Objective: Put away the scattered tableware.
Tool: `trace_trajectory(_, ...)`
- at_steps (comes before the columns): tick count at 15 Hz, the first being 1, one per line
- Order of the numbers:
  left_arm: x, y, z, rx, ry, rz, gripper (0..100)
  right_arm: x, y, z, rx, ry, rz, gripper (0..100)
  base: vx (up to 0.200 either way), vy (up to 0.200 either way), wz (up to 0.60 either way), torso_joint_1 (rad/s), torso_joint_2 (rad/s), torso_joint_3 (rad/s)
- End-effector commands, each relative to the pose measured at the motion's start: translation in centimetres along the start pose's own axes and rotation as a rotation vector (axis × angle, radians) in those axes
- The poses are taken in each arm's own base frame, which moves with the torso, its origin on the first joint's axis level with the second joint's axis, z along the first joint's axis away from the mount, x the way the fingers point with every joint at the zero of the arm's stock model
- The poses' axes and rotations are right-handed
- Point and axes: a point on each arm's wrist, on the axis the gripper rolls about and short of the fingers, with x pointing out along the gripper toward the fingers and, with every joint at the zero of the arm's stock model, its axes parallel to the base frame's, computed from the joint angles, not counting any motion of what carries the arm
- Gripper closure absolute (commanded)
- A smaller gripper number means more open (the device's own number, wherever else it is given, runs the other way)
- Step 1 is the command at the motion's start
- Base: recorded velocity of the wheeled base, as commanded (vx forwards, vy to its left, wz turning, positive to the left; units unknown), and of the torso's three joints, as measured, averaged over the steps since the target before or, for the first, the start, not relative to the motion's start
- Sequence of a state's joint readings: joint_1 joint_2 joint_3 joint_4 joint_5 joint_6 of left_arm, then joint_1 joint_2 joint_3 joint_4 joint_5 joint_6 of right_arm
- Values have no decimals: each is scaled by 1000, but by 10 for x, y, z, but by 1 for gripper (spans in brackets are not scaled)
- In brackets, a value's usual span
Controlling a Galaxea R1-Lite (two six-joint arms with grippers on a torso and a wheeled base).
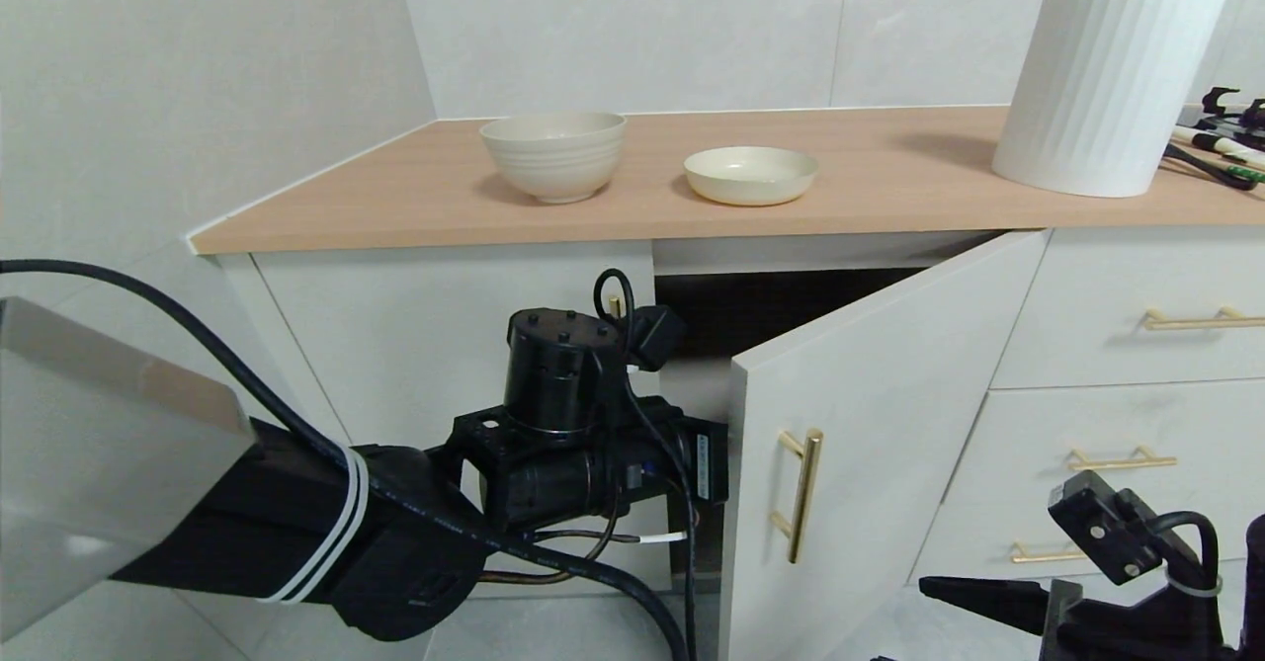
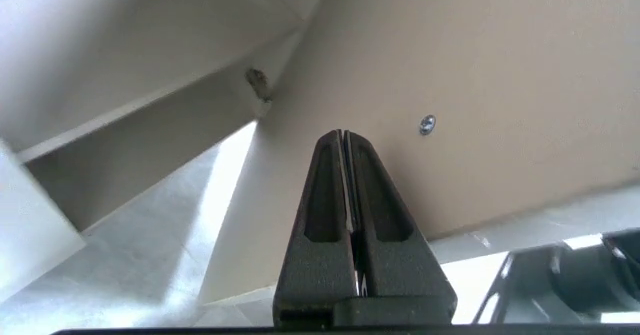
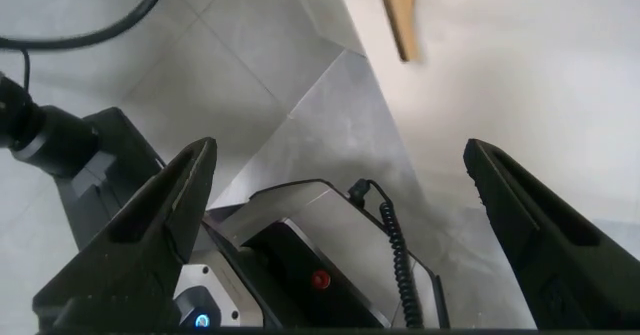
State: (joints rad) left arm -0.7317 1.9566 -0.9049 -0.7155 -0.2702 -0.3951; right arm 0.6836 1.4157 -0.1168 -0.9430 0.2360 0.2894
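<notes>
cream ribbed bowl (image 1: 553, 155), shallow cream dish (image 1: 750, 174): far on wooden bench (image 1: 889, 187). left claw (image 2: 342, 135): pressed shut behind half-open white cabinet door (image 1: 870, 424). right claw (image 3: 338, 150): spread wide, low right. risk: door slipping shut, blocking stowage.

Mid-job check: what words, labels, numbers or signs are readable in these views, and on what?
No readable text.
Label strip on the left arm: too small to read.
Markers on the counter: print too small.
Bowl, dish, canister, cabinet door: no markings seen.
</notes>
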Motion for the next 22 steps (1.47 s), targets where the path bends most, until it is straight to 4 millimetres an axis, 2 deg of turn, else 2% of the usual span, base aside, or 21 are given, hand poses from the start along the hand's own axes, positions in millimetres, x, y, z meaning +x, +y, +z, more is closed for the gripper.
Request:
trace_trajectory(1,2,0,-2,-1,5,3,100,-2,1,1,-4,-10,4,0,0,0,0,0,0,0)
trace_trajectory(5,7,1,-1,-2,1,1,100,-3,1,-1,-4,-6,2,0,-150,0,0,4,4,2)
trace_trajectory(8,11,2,-4,-2,12,2,100,-18,6,3,-21,-68,34,0,0,0,0,0,0,0)
trace_trajectory(10,12,1,-5,-1,17,0,100,-36,13,3,-44,-99,147,0,0,0,0,0,0,0)
trace_trajectory(14,15,-4,-5,5,14,-14,100,-44,15,0,-56,-84,186,0,0,0,0,0,0,0)
trace_trajectory(17,23,-22,-9,24,24,-60,100,-45,15,-1,-91,-84,186,0,0,0,0,0,0,0)
trace_trajectory(20,32,-49,-19,51,39,-103,100,-47,15,-2,-95,-87,186,0,0,0,0,0,0,0)
trace_trajectory(22,38,-54,-26,56,48,-90,100,-47,15,-2,-95,-89,187,0,0,0,0,0,0,0)
